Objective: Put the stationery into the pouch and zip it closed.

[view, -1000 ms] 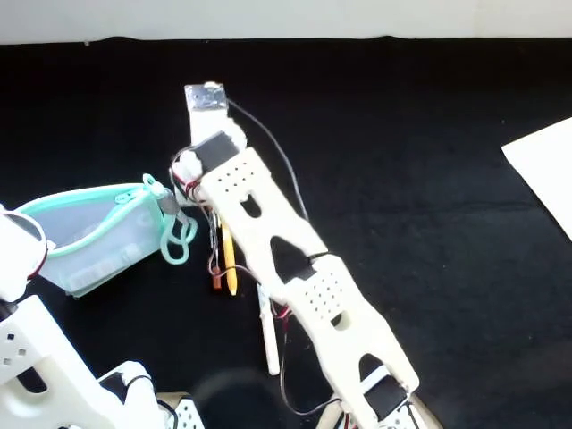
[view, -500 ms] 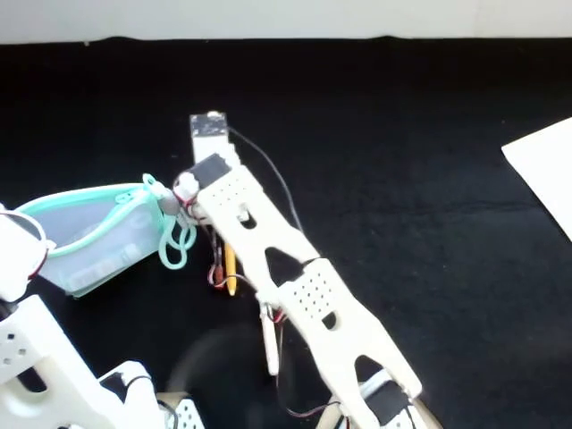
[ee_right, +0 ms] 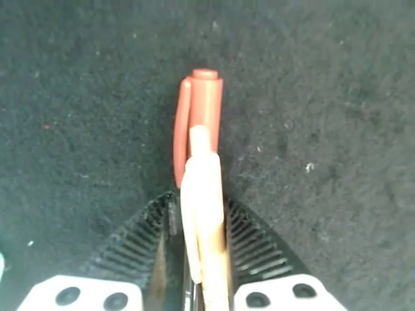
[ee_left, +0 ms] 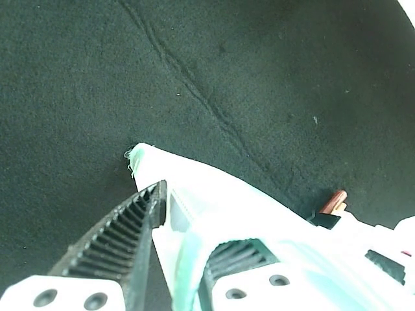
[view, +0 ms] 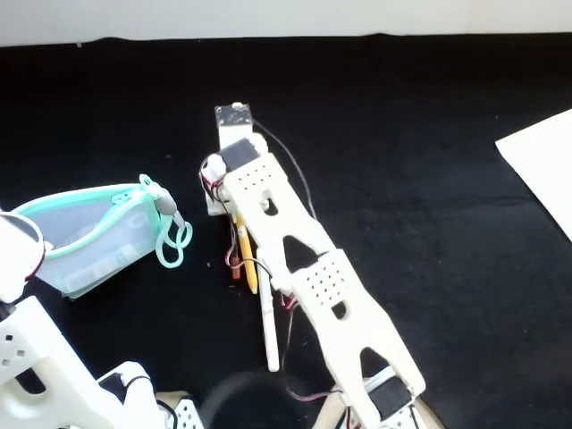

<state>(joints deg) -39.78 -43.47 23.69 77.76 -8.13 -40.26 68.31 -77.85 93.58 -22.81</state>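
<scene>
A translucent pouch with mint trim (view: 94, 234) lies open at the table's left, its zip pull and mint loop (view: 172, 234) at its right end. My left gripper (ee_left: 185, 236) is shut on the pouch's rim (ee_left: 214, 194). To the pouch's right, my right gripper (ee_right: 198, 214) is shut on two pens held together, a yellow pen (ee_right: 204, 194) and a red pen (ee_right: 202, 103). From above, the yellow pen (view: 247, 264) and the red pen (view: 236, 268) show partly beneath the right arm (view: 295, 259). A white pen (view: 268, 326) lies on the cloth near the front.
Black cloth (view: 420, 116) covers the table. A white sheet of paper (view: 545, 170) lies at the right edge. The left arm's body (view: 36, 357) fills the front left corner.
The right arm has swung to the right and away from the pouch, taking the yellow and red pens with it. The pouch has shifted slightly.
</scene>
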